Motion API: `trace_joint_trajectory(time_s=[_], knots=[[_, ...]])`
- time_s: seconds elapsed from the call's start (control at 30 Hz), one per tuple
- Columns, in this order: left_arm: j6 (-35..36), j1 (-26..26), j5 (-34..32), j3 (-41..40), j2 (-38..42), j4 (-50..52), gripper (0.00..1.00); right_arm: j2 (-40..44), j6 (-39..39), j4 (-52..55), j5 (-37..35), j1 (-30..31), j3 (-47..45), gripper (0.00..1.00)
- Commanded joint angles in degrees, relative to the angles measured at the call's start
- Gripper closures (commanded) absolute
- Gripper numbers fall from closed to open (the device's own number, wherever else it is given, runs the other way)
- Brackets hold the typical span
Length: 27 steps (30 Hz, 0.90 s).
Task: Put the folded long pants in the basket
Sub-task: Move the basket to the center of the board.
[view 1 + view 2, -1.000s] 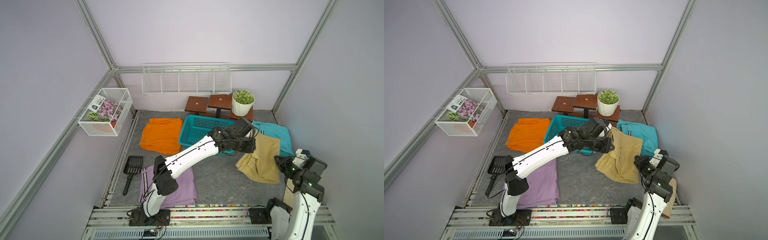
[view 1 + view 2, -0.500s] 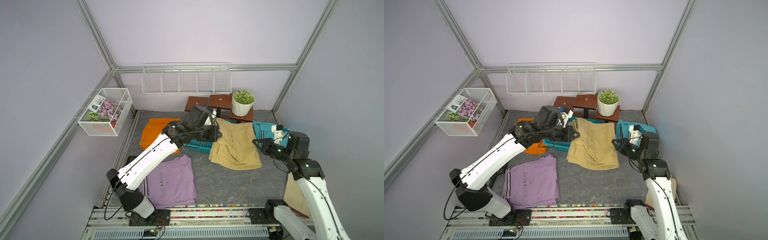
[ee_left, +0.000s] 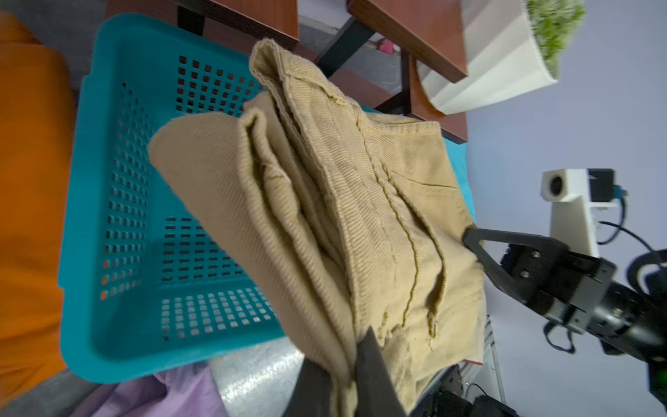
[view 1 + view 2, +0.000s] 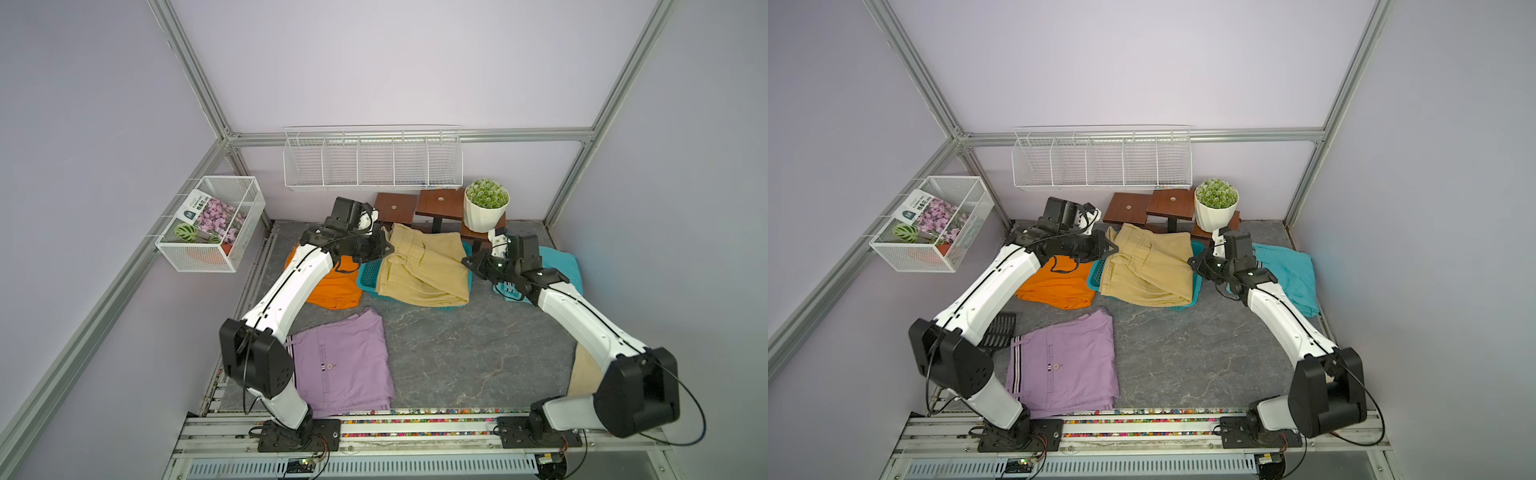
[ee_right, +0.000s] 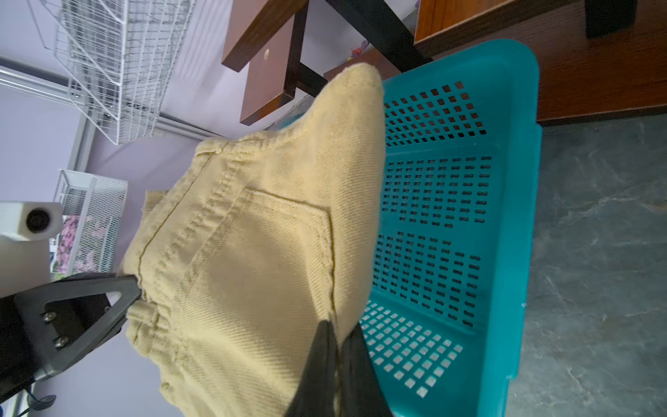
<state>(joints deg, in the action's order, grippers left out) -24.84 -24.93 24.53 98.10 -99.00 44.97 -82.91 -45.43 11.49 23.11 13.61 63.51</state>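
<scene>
Left gripper and right gripper pinch opposite edges of the tan pants above the basket; I'd lower both ends evenly.

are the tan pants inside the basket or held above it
Held above it. The left gripper and right gripper each pinch an edge of the tan pants; wrist views show the basket floor bare beneath.
</scene>
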Motion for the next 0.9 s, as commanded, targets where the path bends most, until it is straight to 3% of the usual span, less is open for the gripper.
trace_joint_trajectory(time_s=[0.0,0.17,0.4,0.53,0.67,0.87], knots=[[4.9,0.7,-2.3,6.6,-3.1,-3.5,1.0,-3.1,0.3,-5.4,-4.0,-0.1,2.6,1.0],[7.4,0.7,-1.2,9.5,-8.1,-4.5,1.0,-9.6,0.6,-7.4,-6.1,1.2,4.1,1.0],[8.3,1.5,-3.9,2.1,-10.5,-8.7,1.0,-13.5,2.5,-6.9,-11.4,4.7,3.3,1.0],[3.7,3.6,0.4,-6.1,-9.3,-13.6,1.0,-11.8,2.7,-3.6,-13.9,6.0,1.7,1.0],[-3.6,3.7,4.1,-18.2,-3.2,-22.0,1.0,-5.8,3.3,-0.8,-17.7,7.2,-3.3,1.0],[-8.8,1.6,3.6,-32.9,6.0,-27.1,1.0,4.7,4.4,2.6,-21.1,7.2,-12.8,1.0]])
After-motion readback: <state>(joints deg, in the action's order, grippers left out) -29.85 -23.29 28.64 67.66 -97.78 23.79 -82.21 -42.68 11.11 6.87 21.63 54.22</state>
